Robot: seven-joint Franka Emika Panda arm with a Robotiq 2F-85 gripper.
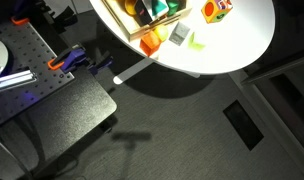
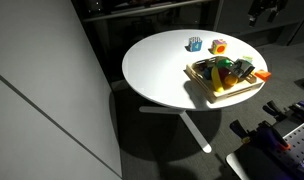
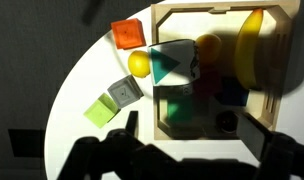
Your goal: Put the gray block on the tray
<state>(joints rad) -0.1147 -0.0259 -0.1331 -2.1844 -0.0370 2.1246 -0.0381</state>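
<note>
Your tool (image 3: 190,130) hangs wide open, gripping nothing. The gray block (image 3: 123,92) sits on the worktop (image 3: 82,70), just outside the tray (image 3: 217,8), beside a green block (image 3: 100,110).

Tray (image 3: 212,8) crowded with toys (image 3: 177,65), gray block (image 3: 123,92) just outside its left rim, pale-green block (image 3: 99,110) close on its left, orange block (image 3: 129,35) farther off, white table (image 2: 157,70) broadly bare elsewhere

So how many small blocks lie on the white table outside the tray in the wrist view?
3: the orange block by a corner of the tray, the gray block farther along, and the pale-green block next to it. Others may lie outside this view.
</note>
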